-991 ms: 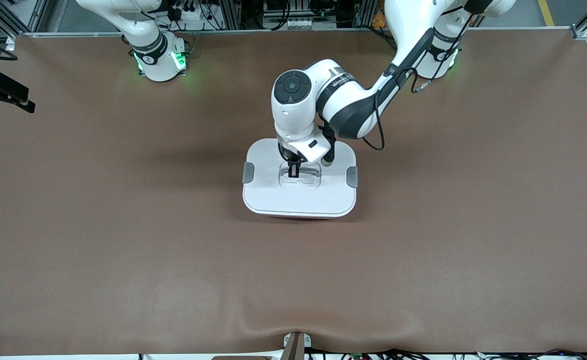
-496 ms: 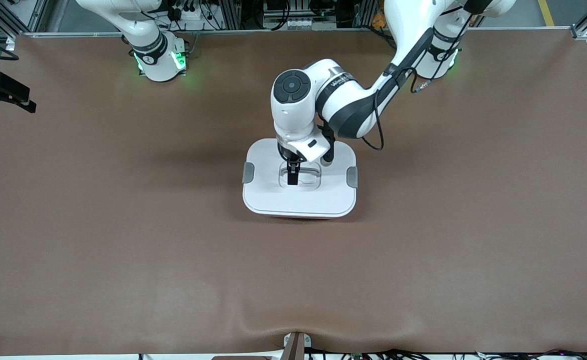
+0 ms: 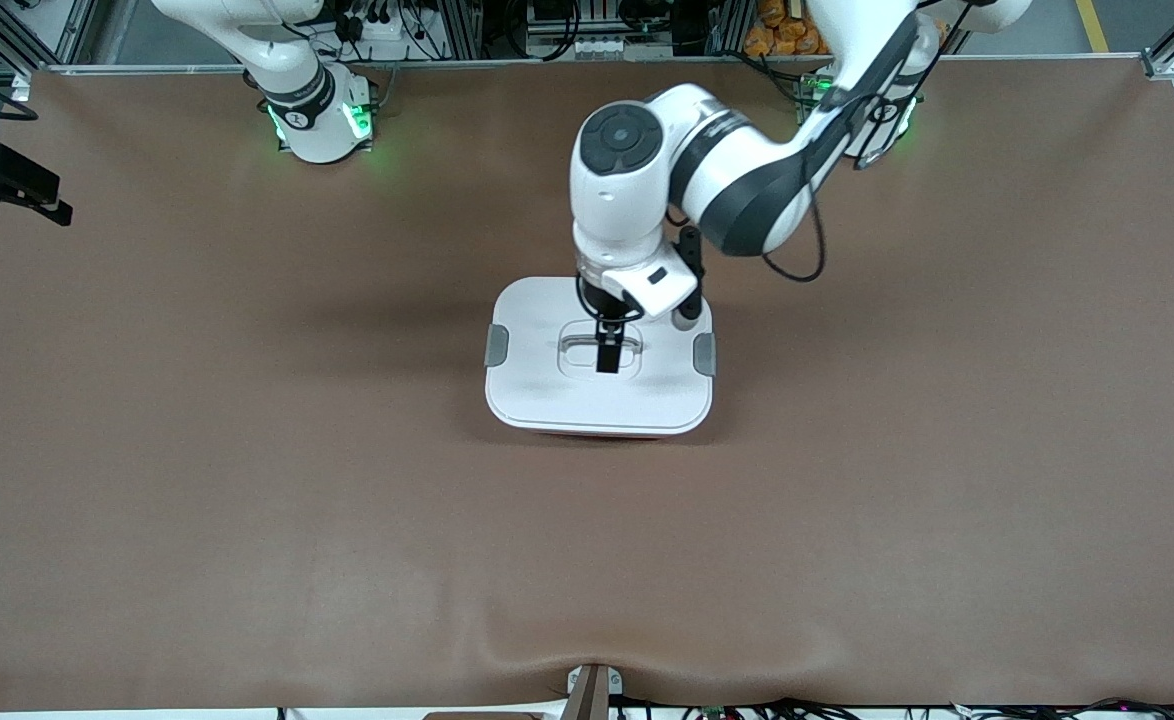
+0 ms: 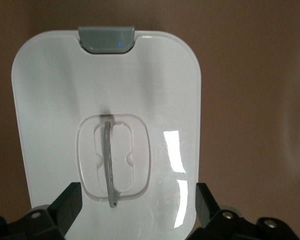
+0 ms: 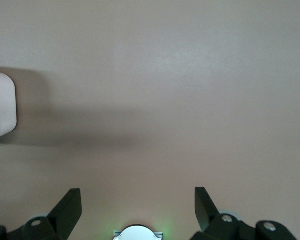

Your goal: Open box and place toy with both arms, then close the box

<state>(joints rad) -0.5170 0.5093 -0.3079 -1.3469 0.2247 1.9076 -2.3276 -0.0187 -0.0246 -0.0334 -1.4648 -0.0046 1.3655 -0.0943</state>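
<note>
— Where is the box (image 3: 599, 390) sitting?
— Mid-table, lid on, directly under the left gripper (image 3: 607, 352), whose fingers are standing apart over the grey handle (image 4: 109, 167).
— The right gripper (image 5: 138, 210)?
— Waiting, fingers spread, above bare table (image 3: 247, 500). No readable writing.

White rounded-rectangular plastic box lid (image 3: 599, 395), grey side clips (image 3: 496, 345), grey recessed handle (image 4: 109, 161), thin red-pink strip of tub under the lid's near edge. Plain brown table mat (image 3: 247, 500). White jointed arms (image 3: 637, 190) with dark grey joint bands, black gripper fingers (image 3: 607, 352), green-lit bases (image 3: 319, 122).
</note>
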